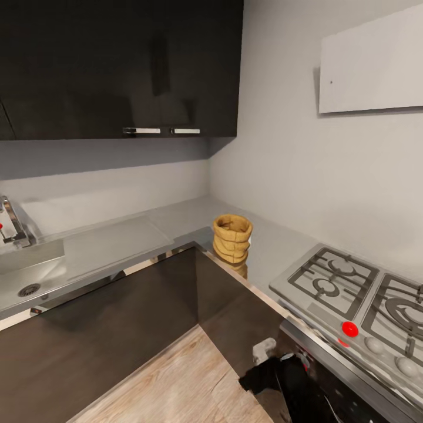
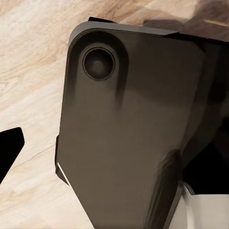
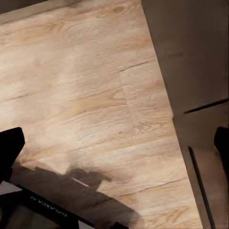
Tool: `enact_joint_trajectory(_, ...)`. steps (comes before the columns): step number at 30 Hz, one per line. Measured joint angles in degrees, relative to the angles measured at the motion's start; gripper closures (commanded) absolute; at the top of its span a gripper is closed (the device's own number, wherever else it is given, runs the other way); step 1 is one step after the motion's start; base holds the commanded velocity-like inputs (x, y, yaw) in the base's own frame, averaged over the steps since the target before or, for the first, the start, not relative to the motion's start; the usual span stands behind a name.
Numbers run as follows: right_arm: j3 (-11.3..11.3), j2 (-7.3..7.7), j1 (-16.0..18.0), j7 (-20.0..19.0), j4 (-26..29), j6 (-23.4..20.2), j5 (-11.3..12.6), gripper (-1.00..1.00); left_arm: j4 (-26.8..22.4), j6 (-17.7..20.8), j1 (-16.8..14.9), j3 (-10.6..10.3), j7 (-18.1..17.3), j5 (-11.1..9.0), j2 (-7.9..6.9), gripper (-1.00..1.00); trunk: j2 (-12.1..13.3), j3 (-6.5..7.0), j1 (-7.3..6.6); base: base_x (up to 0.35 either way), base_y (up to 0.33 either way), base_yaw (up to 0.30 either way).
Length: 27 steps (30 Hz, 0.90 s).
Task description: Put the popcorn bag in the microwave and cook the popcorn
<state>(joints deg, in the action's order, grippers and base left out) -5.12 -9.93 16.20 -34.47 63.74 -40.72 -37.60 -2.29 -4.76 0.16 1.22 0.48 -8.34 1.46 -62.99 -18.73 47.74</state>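
Popcorn bag (image 1: 232,237) upright — contents unseen

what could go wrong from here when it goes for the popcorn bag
The popcorn bag stands close to the countertop edge at the inside corner, so a clumsy approach might knock it to the floor. The gas hob lies just beside it, so a swinging arm could hit the grates. Both arms are low, so the reach is long.

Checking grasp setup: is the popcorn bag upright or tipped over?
Upright. The popcorn bag stands on its base at the inner corner of the countertop, rolled rim and round mouth facing up. Whether popcorn is inside cannot be told.
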Motion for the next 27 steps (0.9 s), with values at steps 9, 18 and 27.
enact_joint_trajectory(9,0.27,0.00,24.81,-0.63,3.47,-18.34,6.55,-1.00,0.00,0.00,-0.02,-0.05,0.00,0.08,0.02,-1.00,0.00,0.00,0.00,0.000,0.000,0.000)
enact_joint_trajectory(18,-0.34,-0.01,41.28,11.72,4.36,-19.15,7.16,-1.00,-0.01,0.01,-0.01,-0.06,-0.06,0.08,0.02,-1.00,-0.01,-0.01,0.00,0.000,0.000,0.000)
enact_joint_trajectory(27,0.05,-0.01,42.15,14.19,9.33,-19.13,9.39,-1.00,-0.09,0.00,0.00,-0.06,-0.05,0.09,0.02,-1.00,0.00,-0.01,0.00,0.000,0.000,0.000)
